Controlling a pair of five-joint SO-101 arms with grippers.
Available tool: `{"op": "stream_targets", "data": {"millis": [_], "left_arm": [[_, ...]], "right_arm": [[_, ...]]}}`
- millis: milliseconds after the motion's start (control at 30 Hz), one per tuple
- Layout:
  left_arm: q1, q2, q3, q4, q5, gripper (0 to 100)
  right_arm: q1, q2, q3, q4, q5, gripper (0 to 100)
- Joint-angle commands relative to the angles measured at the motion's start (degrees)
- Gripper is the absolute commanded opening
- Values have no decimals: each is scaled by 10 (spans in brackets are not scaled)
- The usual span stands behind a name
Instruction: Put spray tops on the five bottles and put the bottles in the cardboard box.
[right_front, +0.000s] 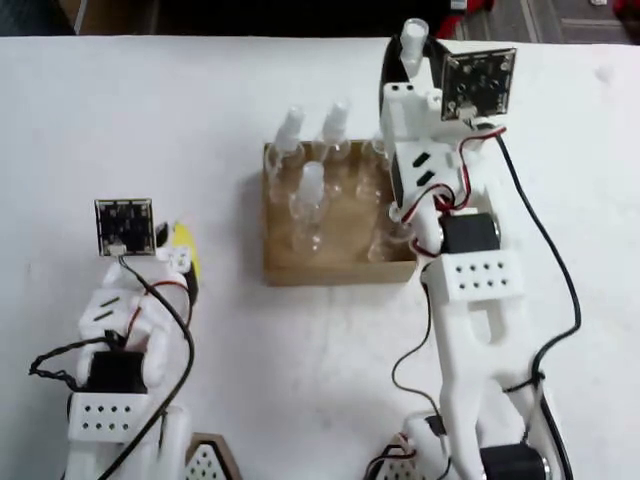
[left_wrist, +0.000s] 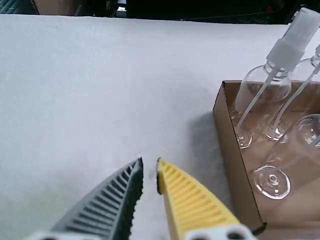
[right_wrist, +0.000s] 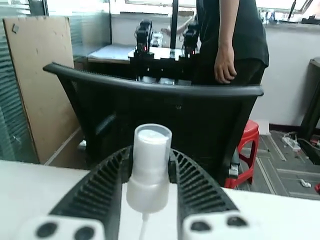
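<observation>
From above, the cardboard box (right_front: 340, 272) sits mid-tabletop (right_front: 150, 120) with spray-topped bottles (right_front: 310, 200) standing inside, four or perhaps five, as the clear glass blurs together. The right gripper (right_front: 412, 50) is raised beyond the box's far right corner, clamped on a white spray top (right_front: 413, 32). The left gripper (right_front: 183, 250) rests well left of the box.

In the left wrist view, its grey and yellow fingers are almost together and hold nothing, just above bare tabletop beside the box wall.

In the right wrist view, the fingers pinch the spray top's collar, with a black chair (right_wrist: 200, 115) behind.
</observation>
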Motion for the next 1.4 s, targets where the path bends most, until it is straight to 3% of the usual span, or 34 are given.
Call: {"op": "stream_targets", "data": {"millis": [0,400,667,967,1367], "left_arm": [[7,-7,-4,-15,0,68],[7,-7,-4,-15,0,68],[7,-7,-4,-15,0,68],[7,-7,-4,-15,0,68],[7,-7,-4,-15,0,68]], "right_arm": [[-2,15,-3,-32,-3,15],[7,27,11,-32,-3,15],[7,51,102,-145,-3,15],[20,144,107,-205,-2,19],[27,187,111,-207,-4,22]]}}
